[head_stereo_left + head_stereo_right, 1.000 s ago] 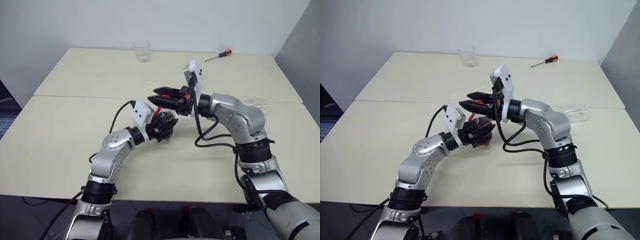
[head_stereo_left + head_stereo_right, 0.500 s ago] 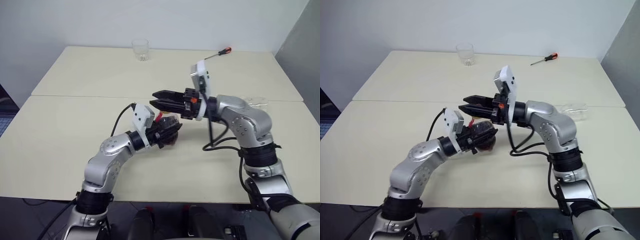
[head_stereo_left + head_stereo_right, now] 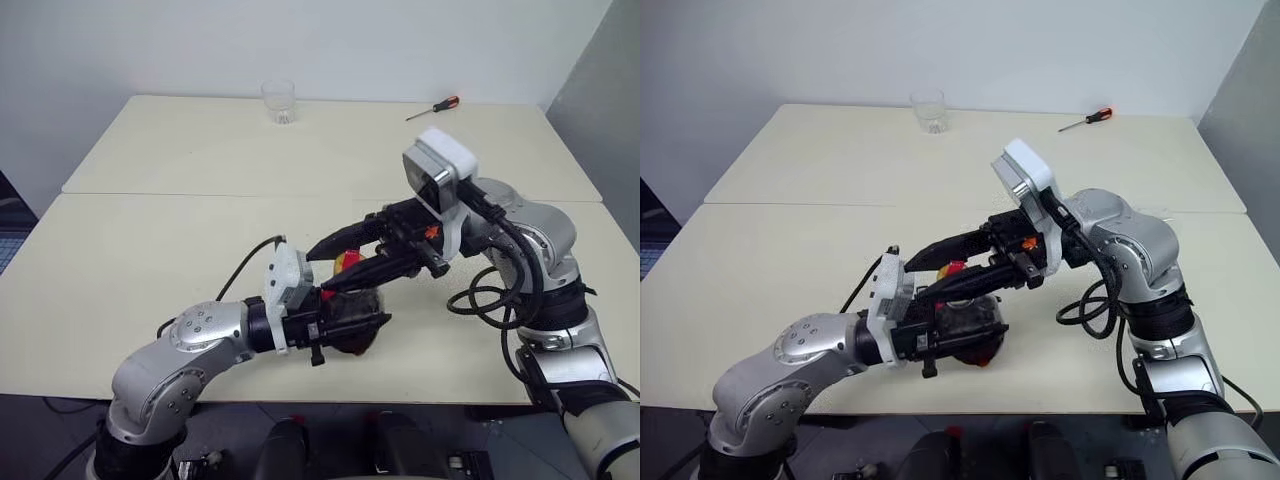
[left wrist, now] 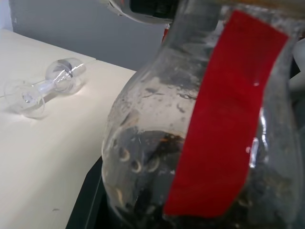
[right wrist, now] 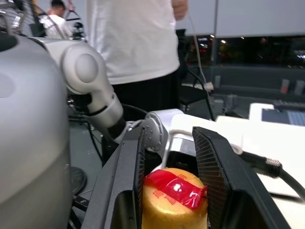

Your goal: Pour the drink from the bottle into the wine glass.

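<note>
My left gripper (image 3: 352, 325) clamps the squat clear plastic bottle (image 4: 200, 138), mostly hiding it; right gripper (image 5: 171, 183) fingers straddle its red-yellow cap (image 5: 174, 196).

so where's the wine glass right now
The wine glass lies on its side on the table, seen in the left wrist view beyond the bottle. In the head views it is on the robot's right side, mostly hidden behind the right arm.
</note>
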Action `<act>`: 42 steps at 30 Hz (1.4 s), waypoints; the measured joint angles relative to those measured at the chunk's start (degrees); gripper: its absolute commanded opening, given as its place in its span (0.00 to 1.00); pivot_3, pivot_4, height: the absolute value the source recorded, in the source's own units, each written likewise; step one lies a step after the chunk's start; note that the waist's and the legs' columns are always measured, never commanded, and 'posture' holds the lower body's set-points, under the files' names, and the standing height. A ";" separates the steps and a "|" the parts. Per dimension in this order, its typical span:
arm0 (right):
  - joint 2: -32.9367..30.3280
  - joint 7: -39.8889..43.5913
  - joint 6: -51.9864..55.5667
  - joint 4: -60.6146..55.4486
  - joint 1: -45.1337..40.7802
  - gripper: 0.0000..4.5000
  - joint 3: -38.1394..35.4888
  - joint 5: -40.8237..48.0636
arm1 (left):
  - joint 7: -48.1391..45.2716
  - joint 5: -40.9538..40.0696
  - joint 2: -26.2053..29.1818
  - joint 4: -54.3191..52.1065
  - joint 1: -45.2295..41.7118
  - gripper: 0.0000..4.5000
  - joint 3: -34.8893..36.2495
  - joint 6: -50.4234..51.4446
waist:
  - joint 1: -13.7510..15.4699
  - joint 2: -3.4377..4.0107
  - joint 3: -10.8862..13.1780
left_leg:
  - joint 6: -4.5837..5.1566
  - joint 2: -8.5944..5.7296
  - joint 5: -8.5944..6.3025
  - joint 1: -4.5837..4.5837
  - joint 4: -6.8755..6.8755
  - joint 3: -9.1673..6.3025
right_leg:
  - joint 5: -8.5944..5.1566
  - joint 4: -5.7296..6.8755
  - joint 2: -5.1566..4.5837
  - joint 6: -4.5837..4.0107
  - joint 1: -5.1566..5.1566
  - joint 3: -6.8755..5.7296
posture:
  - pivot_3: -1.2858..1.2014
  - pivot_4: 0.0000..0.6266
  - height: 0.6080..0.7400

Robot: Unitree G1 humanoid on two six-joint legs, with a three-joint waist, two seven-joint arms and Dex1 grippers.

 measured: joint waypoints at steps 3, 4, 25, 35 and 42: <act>0.86 -0.12 -0.08 0.72 -0.29 0.57 0.98 -0.57 | 1.15 -1.64 -0.67 -0.11 0.01 0.44 0.59 -0.27 | -0.01 0.01 0.00 | 0.00 0.03 0.00 -0.01 0.00 -0.01 | 0.00 -0.01 0.00 0.00 -0.01 0.01 | 0.52 0.24 1.00; 1.00 -0.07 -0.05 0.81 -0.43 0.65 1.01 -0.53 | 1.75 -1.90 -0.73 -0.11 0.02 0.44 0.91 -0.32 | 0.00 0.01 0.01 | 0.00 0.02 0.00 -0.03 -0.01 -0.01 | 0.00 -0.01 0.00 0.00 -0.03 0.01 | 0.52 0.24 1.00; 5.79 -40.94 12.54 -10.33 3.73 0.99 -10.84 2.10 | 19.22 5.56 -4.95 7.64 -4.83 0.44 5.47 -2.45 | 0.08 0.01 0.01 | -0.01 -0.04 0.00 -0.08 -0.01 0.09 | 0.01 0.01 0.01 0.00 -0.09 0.08 | 0.52 0.24 1.00; 12.15 -50.96 10.99 -6.87 2.38 0.99 -6.66 -2.81 | 19.97 10.49 -7.25 12.09 -7.46 0.44 3.58 -3.43 | -0.05 0.01 0.01 | -0.01 -0.01 0.00 -0.09 -0.06 0.18 | 0.02 0.00 0.01 -0.01 -0.16 0.13 | 0.52 0.24 1.00; 12.22 -51.16 8.37 -4.67 2.22 0.95 -4.70 -6.86 | 20.28 11.30 -7.69 12.06 -7.30 0.44 3.50 -3.38 | -0.03 0.01 0.01 | -0.01 0.00 0.00 -0.11 -0.05 0.18 | 0.02 -0.01 -0.02 -0.01 -0.16 0.14 | 0.52 0.24 1.00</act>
